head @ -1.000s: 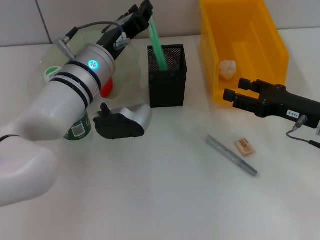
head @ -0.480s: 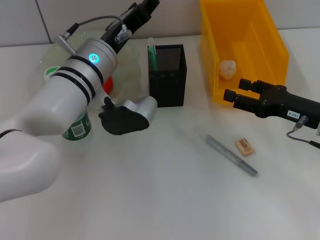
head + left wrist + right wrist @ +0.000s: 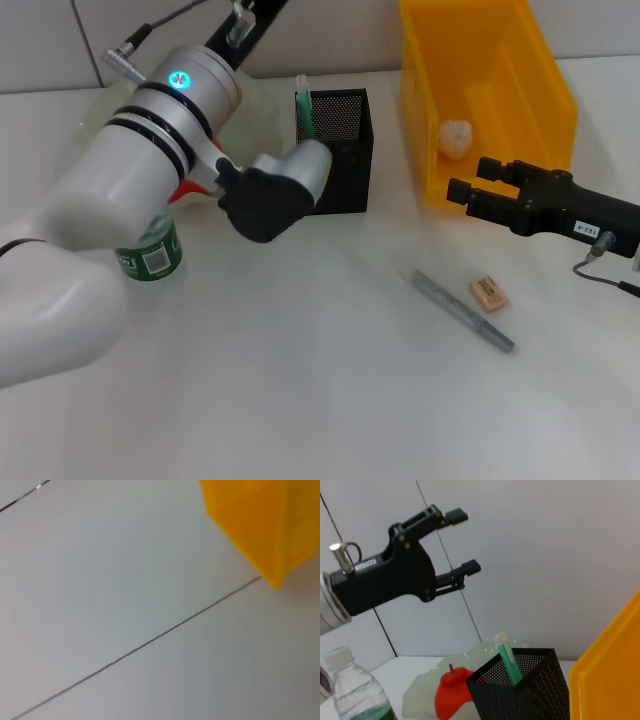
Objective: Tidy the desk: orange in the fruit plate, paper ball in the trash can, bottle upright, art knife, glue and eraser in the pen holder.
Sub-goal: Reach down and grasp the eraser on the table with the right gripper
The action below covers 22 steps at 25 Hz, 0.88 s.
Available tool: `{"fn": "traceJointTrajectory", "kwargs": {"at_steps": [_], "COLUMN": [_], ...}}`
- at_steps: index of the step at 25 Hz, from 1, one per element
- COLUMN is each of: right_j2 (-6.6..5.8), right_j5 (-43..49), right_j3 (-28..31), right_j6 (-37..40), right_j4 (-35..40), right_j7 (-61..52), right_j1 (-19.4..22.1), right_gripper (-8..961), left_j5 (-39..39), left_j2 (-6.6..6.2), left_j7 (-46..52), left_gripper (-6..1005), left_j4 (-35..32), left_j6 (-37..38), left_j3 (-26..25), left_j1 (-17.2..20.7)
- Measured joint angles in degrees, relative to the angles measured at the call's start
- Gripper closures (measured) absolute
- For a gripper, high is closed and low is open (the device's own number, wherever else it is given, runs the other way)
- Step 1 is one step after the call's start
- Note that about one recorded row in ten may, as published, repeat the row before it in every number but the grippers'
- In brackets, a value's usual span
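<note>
Left end effector (image 3: pixel 465 542) empty, fingers apart above pen holder (image 3: pixel 525 690), visible only from right wrist; right end effector (image 3: pixel 462 188) seemingly apart.

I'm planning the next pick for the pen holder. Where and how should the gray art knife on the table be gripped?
Grip the art knife near its middle, coming straight down from above. It lies flat and diagonal on the table, so the fingers should close across its narrow width. The eraser lies close beside it, so keep clear of that. The right gripper, open, is nearest; the left gripper is raised above the pen holder.
</note>
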<state>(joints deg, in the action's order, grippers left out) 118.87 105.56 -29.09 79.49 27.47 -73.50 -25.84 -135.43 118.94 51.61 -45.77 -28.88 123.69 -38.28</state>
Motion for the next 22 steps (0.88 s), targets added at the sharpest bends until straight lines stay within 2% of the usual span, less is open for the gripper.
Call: {"fn": "traceJointTrajectory", "kwargs": {"at_steps": [3,8,12,22], "right_j2": [0.02,0.05,0.05,0.05], "right_j5": [0.0,0.0,0.0,0.0], "right_j3": [0.03,0.09,0.1,0.1], "right_j6": [0.17,0.23,0.23,0.24], "right_j4": [0.04,0.03,-0.01,0.05], "right_j7": [0.02,0.18,0.54,0.73], "right_j1": [0.0,0.03,0.18,0.4], "right_gripper": [213,213,213,213], "left_j5": [0.16,0.33,0.25,0.4], "left_j2": [-0.09,-0.15,-0.22,-0.29], "left_j7": [6.05,10.78,16.75,27.67], "left_gripper": [164,166,168,170], "left_j4": [-3.12,-6.51,-7.51,-14.25], "left_j6": [2.15,6.27,8.33,21.11], "left_j3": [-0.71,-2.01,-3.05,-10.32], "left_j1": [0.76,1.38,1.05,0.77]}}
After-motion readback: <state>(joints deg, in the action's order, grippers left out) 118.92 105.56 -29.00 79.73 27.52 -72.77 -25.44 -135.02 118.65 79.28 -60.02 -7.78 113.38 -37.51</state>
